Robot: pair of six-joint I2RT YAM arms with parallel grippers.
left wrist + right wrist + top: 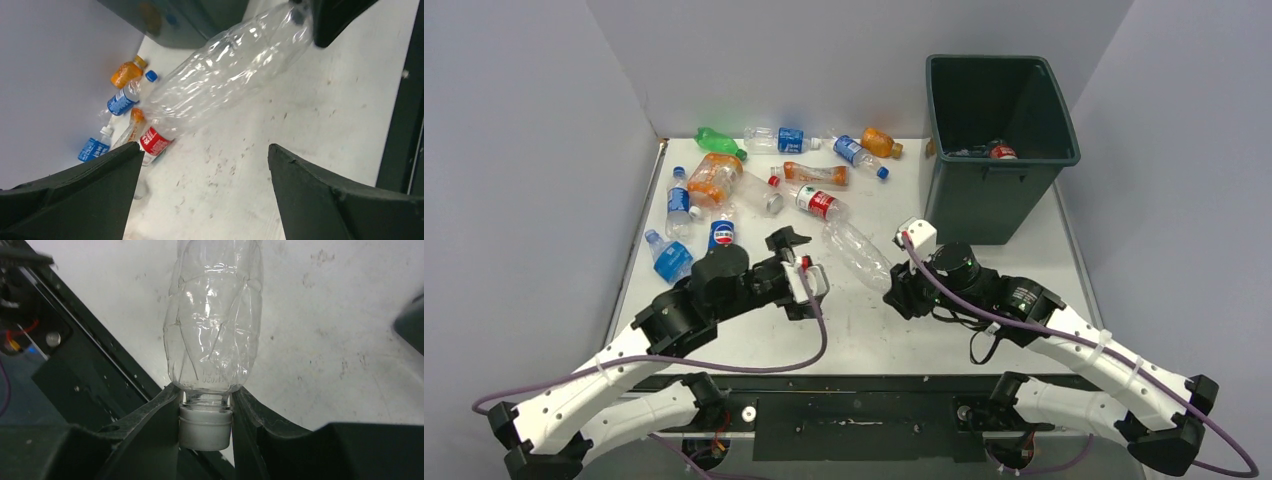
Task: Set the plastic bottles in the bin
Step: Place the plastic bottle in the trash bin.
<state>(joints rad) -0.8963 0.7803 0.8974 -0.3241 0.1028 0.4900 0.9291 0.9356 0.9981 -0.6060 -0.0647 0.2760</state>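
clear bottle (857,255) mid-counter (874,340), cap pinched in the right tool (206,410); left tool (203,150) gapes wide, empty. bin (999,190) holds a few; about a dozen bottles (724,180) lie loose far left.

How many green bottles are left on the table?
1. The green bottle lies at the back left of the table, close to the wall. Another might be hidden from view.

- Site type: robotics laboratory test cell.
- Enclosure: plain grey partition walls (824,60) on three sides of a scuffed white flat worktop (864,335).
- Equipment: white-and-black jointed left robot arm (614,352) and matching right robot arm (1114,365), bolted to a black metal base rail (864,405), trailing purple cables (823,338).
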